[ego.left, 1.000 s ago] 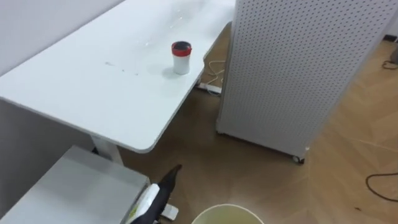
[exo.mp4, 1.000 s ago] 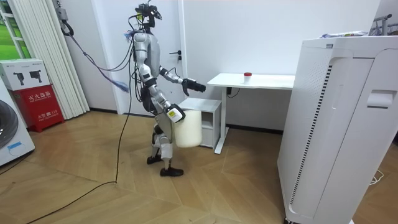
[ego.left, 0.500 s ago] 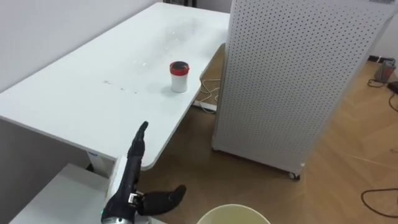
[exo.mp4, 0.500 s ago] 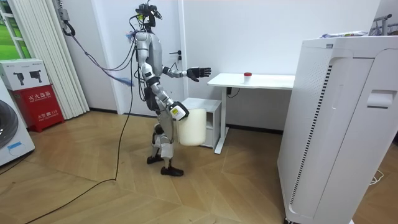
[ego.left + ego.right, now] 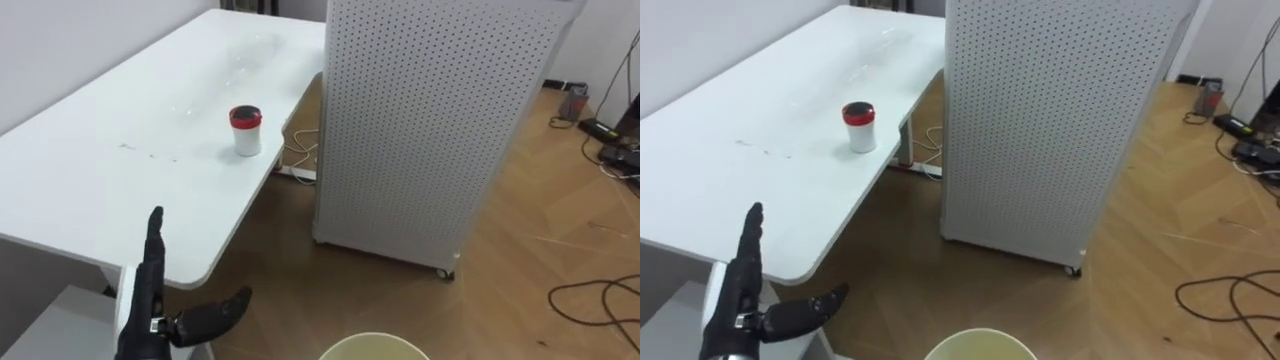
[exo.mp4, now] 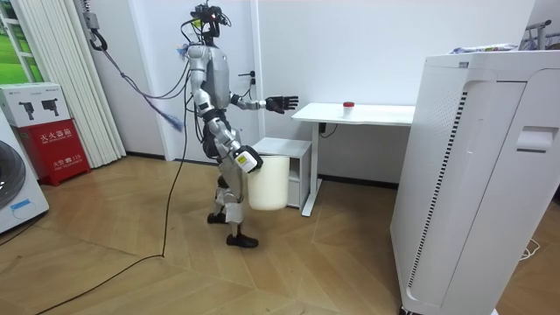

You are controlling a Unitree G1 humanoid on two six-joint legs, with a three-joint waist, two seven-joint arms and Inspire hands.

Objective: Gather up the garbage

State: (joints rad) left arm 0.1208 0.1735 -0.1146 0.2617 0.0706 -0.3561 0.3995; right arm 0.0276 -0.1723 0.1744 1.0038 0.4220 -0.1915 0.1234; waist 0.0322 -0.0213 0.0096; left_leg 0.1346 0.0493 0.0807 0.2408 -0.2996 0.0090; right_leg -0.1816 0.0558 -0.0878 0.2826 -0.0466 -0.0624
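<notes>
A small white cup with a red lid [image 5: 245,131] stands upright on the white desk [image 5: 110,190], near its right edge. My left hand [image 5: 150,295] is raised over the desk's near corner, open, fingers straight and thumb spread, well short of the cup. In the room view this hand [image 6: 282,103] reaches toward the desk while I stand on the wooden floor to the left of it. My right hand [image 6: 244,160] is low at my side against a white bin [image 6: 267,181]; its fingers are hidden. The bin's rim [image 5: 372,343] shows at the bottom edge.
A tall white perforated cabinet on castors [image 5: 430,120] stands right of the desk with a narrow gap between them. A low white drawer unit [image 6: 293,157] sits under the desk's near end. Cables [image 5: 590,290] lie on the floor at the right.
My left hand has risen higher above desk height and turned, still open. The whole picture has shifted left with the camera. The cup has not moved on the desk.
</notes>
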